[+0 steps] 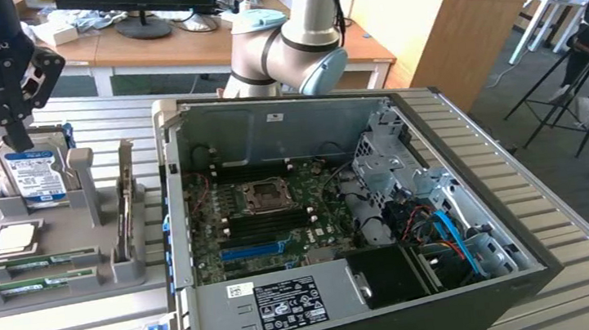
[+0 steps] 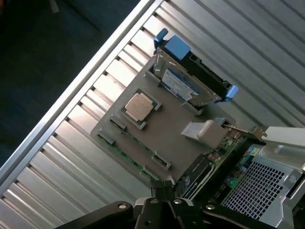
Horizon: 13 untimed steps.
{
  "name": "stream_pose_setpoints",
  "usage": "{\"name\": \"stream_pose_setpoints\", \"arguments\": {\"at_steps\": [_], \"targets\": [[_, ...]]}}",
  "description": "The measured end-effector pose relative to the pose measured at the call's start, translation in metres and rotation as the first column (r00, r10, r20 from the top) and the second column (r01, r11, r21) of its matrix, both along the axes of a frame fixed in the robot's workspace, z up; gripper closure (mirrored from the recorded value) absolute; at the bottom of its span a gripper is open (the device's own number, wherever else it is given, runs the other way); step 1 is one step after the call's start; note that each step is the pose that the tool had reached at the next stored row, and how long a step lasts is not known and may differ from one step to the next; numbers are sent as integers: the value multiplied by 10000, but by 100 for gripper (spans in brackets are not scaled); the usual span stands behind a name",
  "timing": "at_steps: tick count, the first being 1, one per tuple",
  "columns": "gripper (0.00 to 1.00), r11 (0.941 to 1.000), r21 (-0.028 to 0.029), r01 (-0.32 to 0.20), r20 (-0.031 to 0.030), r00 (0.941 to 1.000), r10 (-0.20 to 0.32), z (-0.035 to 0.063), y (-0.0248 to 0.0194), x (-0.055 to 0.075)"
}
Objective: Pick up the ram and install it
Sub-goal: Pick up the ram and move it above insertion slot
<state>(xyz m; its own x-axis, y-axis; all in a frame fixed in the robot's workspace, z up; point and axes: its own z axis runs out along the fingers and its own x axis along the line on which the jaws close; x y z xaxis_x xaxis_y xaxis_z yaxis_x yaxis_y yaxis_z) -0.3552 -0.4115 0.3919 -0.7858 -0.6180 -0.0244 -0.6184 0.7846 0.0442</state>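
Two green ram sticks (image 1: 36,263) (image 1: 28,286) stand on their long edges in the grooves of the grey holder tray (image 1: 62,300), at its near end on the exterior view's left. In the wrist view the ram (image 2: 125,156) runs along the tray's edge beside the silver processor (image 2: 139,107). My gripper (image 1: 1,130) hangs high over the near end of the tray, roughly above the ram. Its black fingers (image 2: 164,191) are shut together with nothing between them.
The open computer case (image 1: 266,102) lies on the slatted metal table (image 1: 562,211), with the motherboard (image 1: 267,217) and its dark memory slots exposed. An expansion card (image 1: 124,207) stands upright in the tray. The arm's base (image 1: 293,42) sits behind the case.
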Motion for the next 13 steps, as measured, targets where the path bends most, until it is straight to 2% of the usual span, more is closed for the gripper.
{"name": "stream_pose_setpoints", "arguments": {"at_steps": [4, 7, 10, 13], "targets": [[90, 9977, 0, -671, 0, 9977, 671, -1, 0, 0], [90, 9933, 0, -1159, 0, 9933, 1159, -1, 0, 0], [90, 9854, 0, -1701, 0, 9854, 1701, -1, 0, 0], [90, 9748, 0, -2230, 0, 9748, 2230, -1, 0, 0]]}}
